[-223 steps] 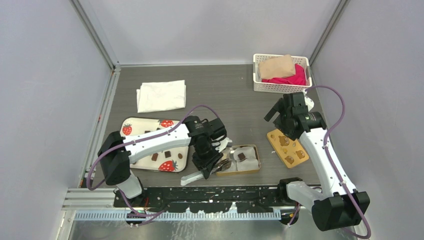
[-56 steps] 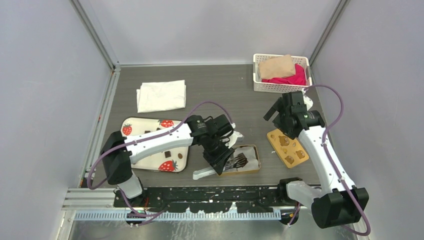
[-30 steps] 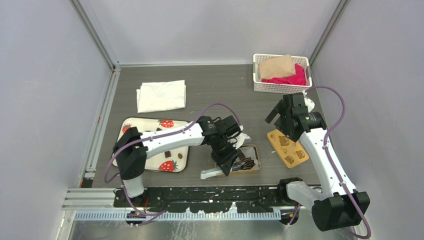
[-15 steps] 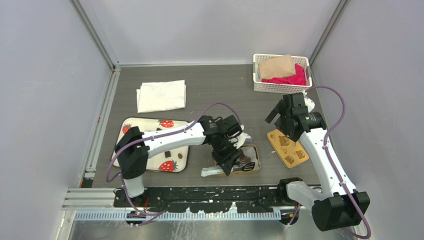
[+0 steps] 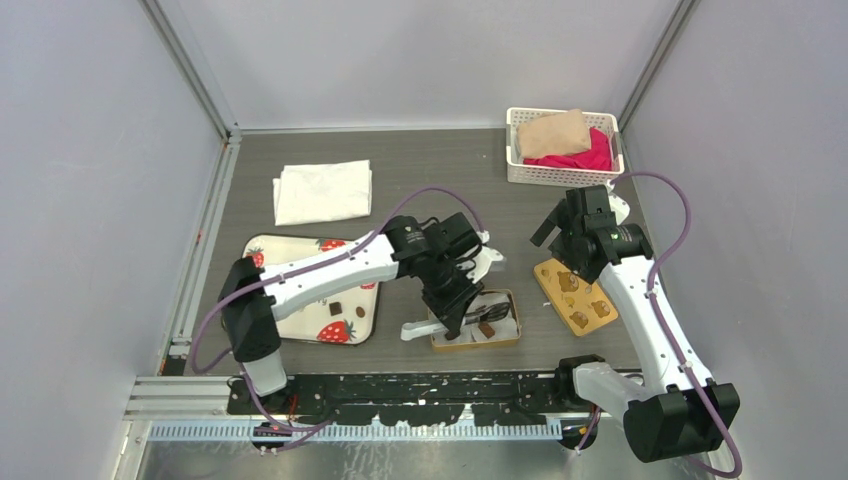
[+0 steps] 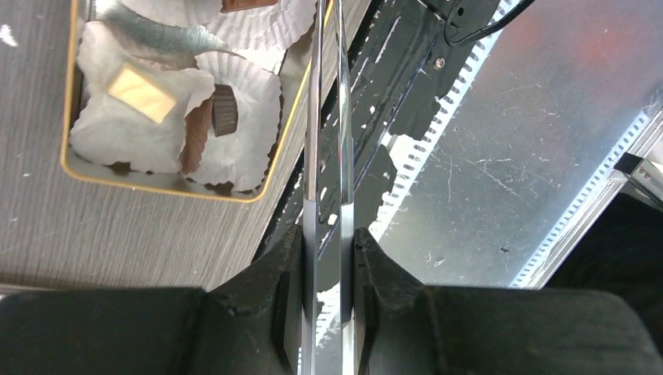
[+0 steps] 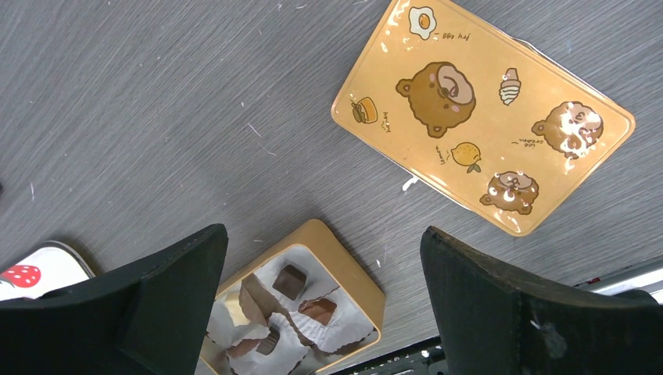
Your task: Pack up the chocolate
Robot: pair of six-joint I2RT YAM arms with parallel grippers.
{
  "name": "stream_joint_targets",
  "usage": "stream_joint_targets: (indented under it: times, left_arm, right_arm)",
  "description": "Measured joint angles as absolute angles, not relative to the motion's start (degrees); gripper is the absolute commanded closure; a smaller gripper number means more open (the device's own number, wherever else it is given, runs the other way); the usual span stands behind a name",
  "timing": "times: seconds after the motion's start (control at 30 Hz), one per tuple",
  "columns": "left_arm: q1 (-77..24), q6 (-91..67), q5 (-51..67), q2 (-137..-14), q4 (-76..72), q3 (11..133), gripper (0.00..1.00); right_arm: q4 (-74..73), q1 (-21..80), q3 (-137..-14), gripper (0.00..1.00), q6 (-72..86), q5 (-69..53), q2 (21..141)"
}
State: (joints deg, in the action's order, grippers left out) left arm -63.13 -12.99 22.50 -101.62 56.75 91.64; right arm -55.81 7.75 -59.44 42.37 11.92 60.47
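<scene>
The left jaws clamp what look like metal tongs (image 6: 328, 156) by the gold tin (image 6: 156, 186) holding chocolate (image 6: 224, 109); the right jaws gape wide above the bench (image 7: 156, 117).

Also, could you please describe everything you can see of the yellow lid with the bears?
The lid is a flat, glossy, golden-yellow rounded rectangle printed with brown bears, a fried egg, a lemon and a cone. It lies print side up on the grey table, beside the open tin but apart from it. Nothing touches it.
</scene>
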Motion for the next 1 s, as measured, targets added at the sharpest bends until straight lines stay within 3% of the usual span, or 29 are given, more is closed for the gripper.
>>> stream_joint_targets:
  times: [0.33, 0.67, 1.0]
  left_arm:
    - [-48.8, -13.7, 20.4, -96.4, 58.3, 92.0, 1.00]
    - [-43.6, -18.1, -1.1, -97.0, 50.9, 92.0, 1.00]
    - [-40.1, -18.9, -12.2, -113.8, 34.9, 95.9, 1.00]
  right_arm:
    - [-55.7, 7.7, -59.4, 0.01, 42.4, 11.9, 60.5]
    - [-55.2, 7.7, -59.6, 0.01, 42.6, 11.9, 61.2]
    - [-54.8, 7.7, -59.6, 0.00, 42.6, 12.5, 62.0]
